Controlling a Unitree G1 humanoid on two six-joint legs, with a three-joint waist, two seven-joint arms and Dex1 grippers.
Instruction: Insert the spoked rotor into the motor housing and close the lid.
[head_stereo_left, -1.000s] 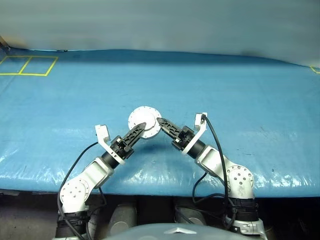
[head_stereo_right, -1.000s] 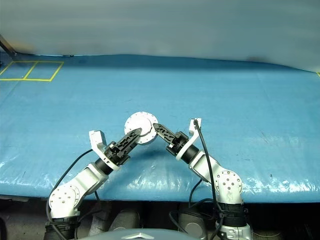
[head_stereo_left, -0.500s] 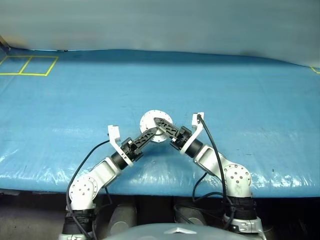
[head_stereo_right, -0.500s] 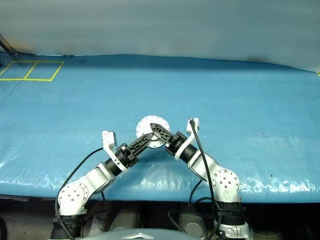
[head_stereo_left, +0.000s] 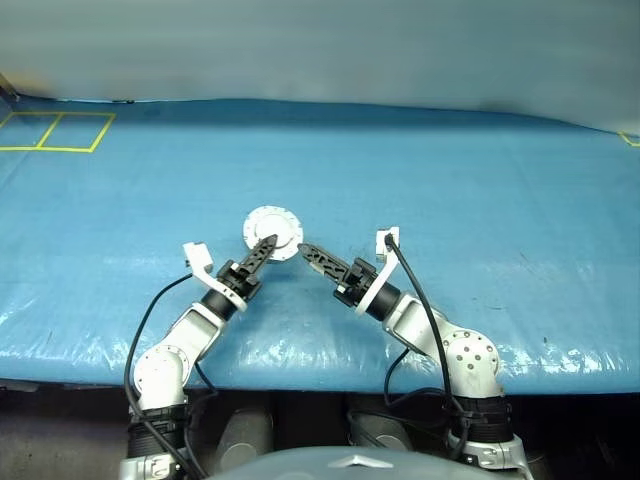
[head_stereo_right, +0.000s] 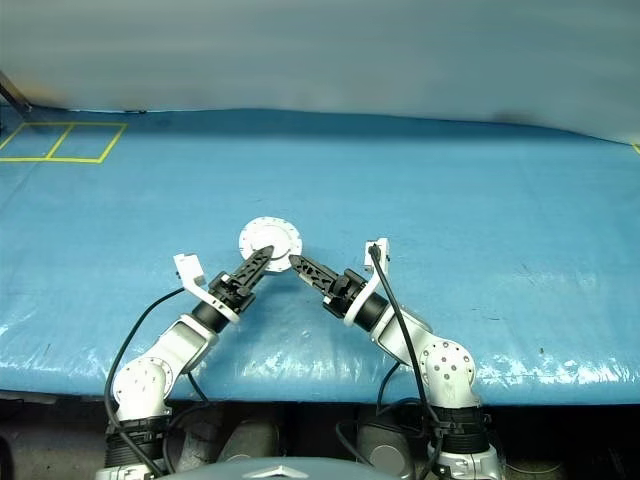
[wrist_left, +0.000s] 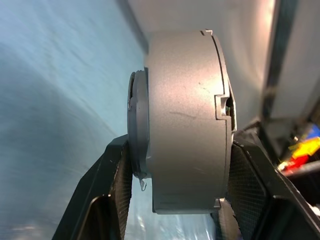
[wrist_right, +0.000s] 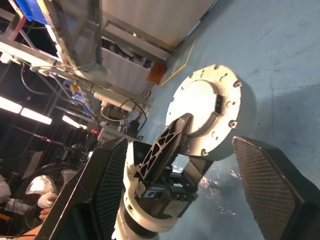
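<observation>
The left hand (head_stereo_left: 266, 246) grips the closed housing (head_stereo_left: 272, 231) by its faces (contents hidden) above the blue desk (head_stereo_left: 480, 190); the right hand (head_stereo_left: 308, 253) hangs nearby, fingers spread, empty.

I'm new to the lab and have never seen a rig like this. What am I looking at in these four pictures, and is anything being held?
This is a two-armed robot working over a blue table cover. The two wide pictures come from a camera pair on its head, looking forward and down over the arms, so both show the same scene. The other two come from cameras on the wrists, each looking along that arm's two black fingers.

The left gripper is closed on the closed motor housing, a round silver-grey metal part. In the left wrist picture you see the housing edge-on, clamped between the two fingers.

The right gripper is open beside it, holding nothing. Its wrist picture looks at the housing's flat face through its spread fingers. Yellow tape lines mark the far left of the cover.
</observation>
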